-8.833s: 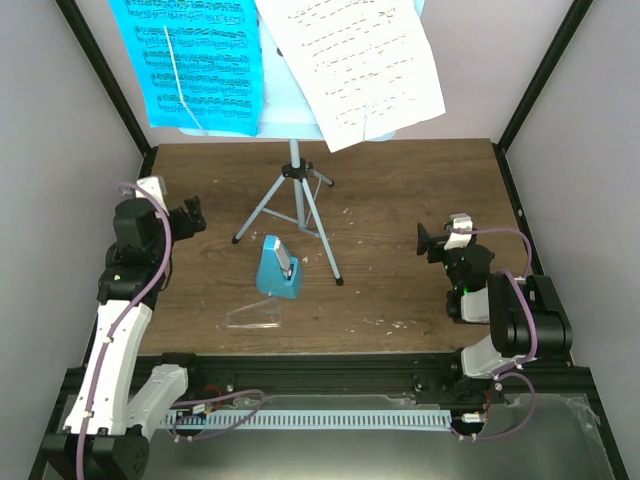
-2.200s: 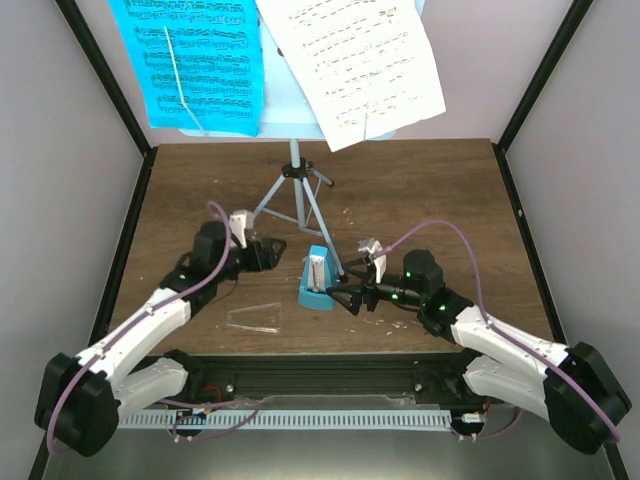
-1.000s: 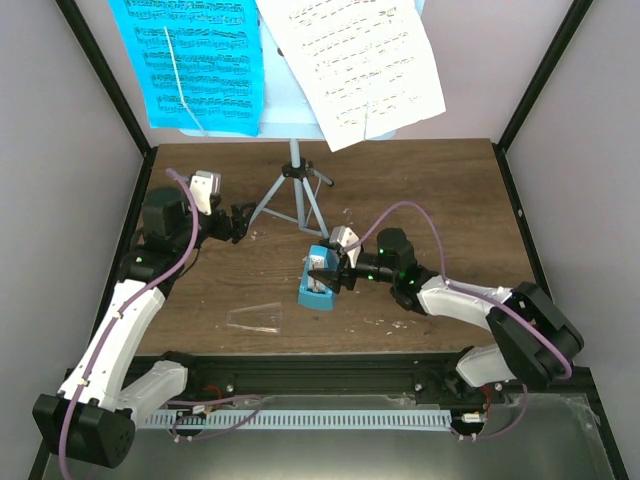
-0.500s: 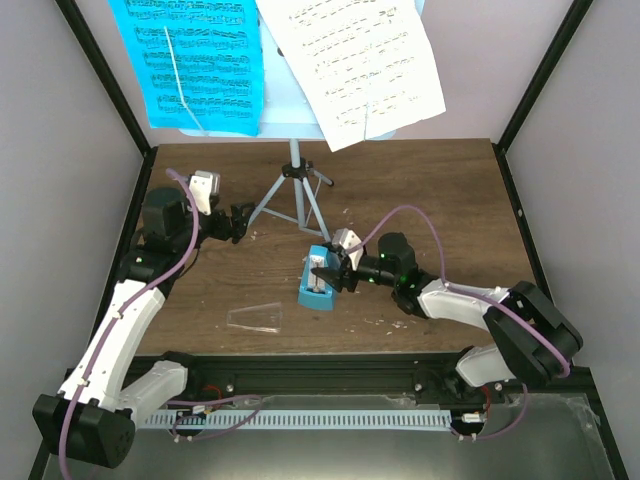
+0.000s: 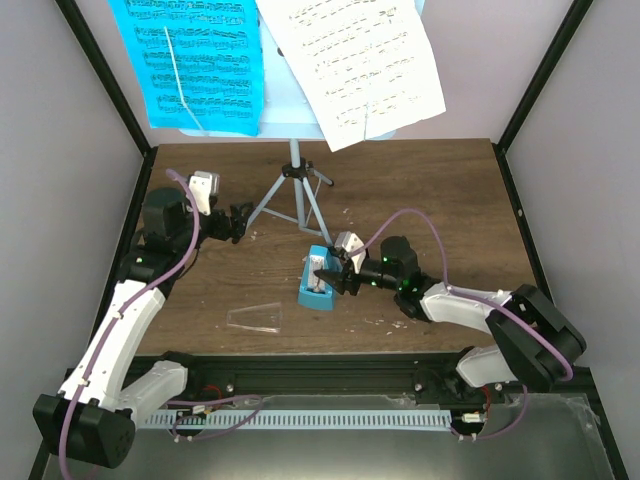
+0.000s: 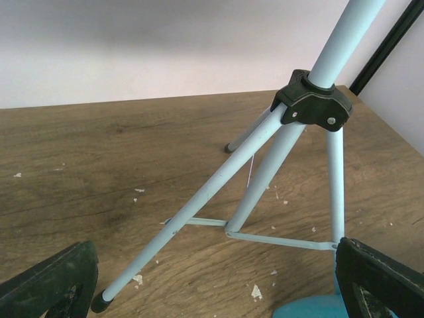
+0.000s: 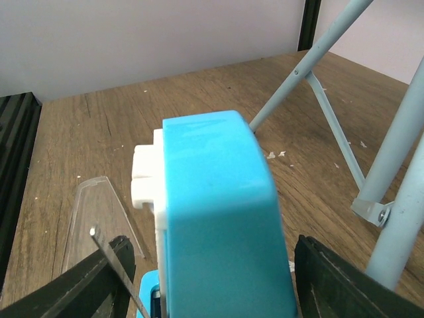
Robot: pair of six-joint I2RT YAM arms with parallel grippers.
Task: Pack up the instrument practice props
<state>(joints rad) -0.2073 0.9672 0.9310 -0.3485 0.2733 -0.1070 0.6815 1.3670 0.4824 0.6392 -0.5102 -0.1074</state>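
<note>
Our right tool (image 5: 323, 276) stands partly open with its jaws on either side of the teal metronome (image 7: 212, 199); in the wrist view one finger (image 7: 109, 278) shows a gap to the body, while the other (image 7: 331, 278) sits just beside it, and we cannot tell whether it touches; nothing is lifted, for the metronome stands upright on the tabletop (image 5: 420, 190), near its middle and just in front of the tripod's legs; its clear cover (image 5: 253, 318) lies off it, flat on the wood, nearer the front edge and to the left, apart from the metronome. Our left tool (image 5: 242, 223) is spread wide and has hold of nothing; its fingers (image 6: 53, 285) frame the lower corners of its wrist view, which faces the thin legs of the pale blue music stand (image 6: 311, 106) from just beside them, touching none of them; a bit of the teal metronome shows low between the fingers. The stand is upright at the back of the tabletop; on its desk, high above, we see the cyan sheet (image 5: 190, 60) on the left and the white sheet (image 5: 350, 65) on the right, the white one tilted and overlapping the cyan one's edge.
</note>
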